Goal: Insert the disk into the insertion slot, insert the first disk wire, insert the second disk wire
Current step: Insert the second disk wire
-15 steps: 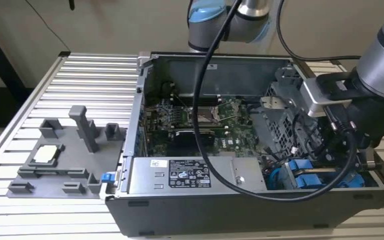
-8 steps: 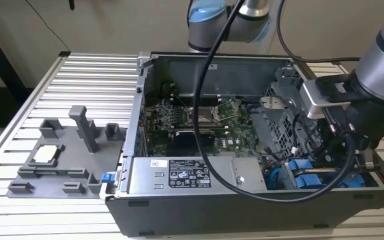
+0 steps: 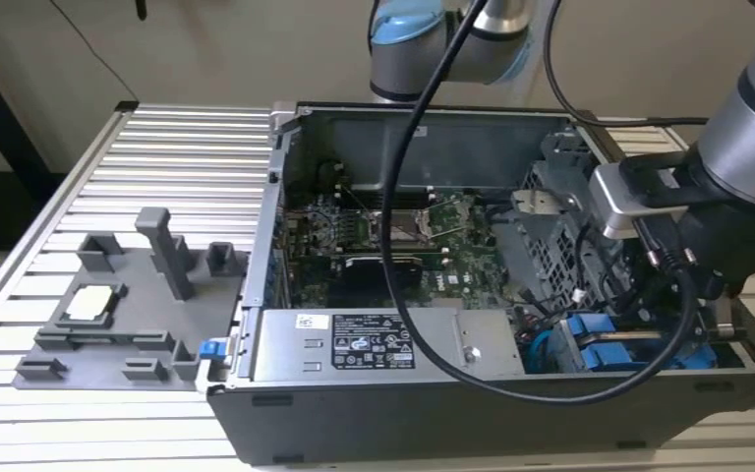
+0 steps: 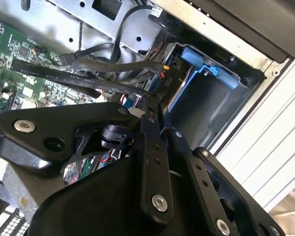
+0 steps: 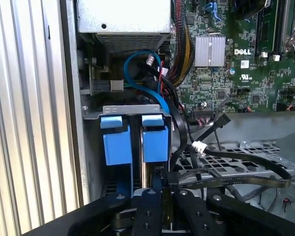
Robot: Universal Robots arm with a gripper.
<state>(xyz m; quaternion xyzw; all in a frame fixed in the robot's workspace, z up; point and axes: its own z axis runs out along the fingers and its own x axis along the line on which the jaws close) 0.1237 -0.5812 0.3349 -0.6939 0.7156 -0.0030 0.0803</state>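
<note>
Exterior view: open computer case (image 3: 351,423) on a slatted worktop (image 3: 154,157), arm reaching into its corner on the exterior view's right, beside two blue carriers (image 3: 604,344). A grey fixture (image 3: 129,315) lies outside the case. First wrist view: the same two blue carriers (image 5: 132,142) stand side by side in the slot (image 5: 132,110); gripper (image 5: 162,206) just above them, fingers nearly together, grasp uncertain. Second wrist view: one blue-tabbed bay (image 4: 209,93) and a flat black cable (image 4: 83,81) near the gripper (image 4: 147,110).

A ribbed silver aluminium table (image 3: 154,177) of parallel slats carries an open dark grey metal computer case (image 3: 483,413). Beside the case, toward the exterior view's left, a flat grey plastic fixture tray (image 3: 115,334) with upright posts lies on the slats.
</note>
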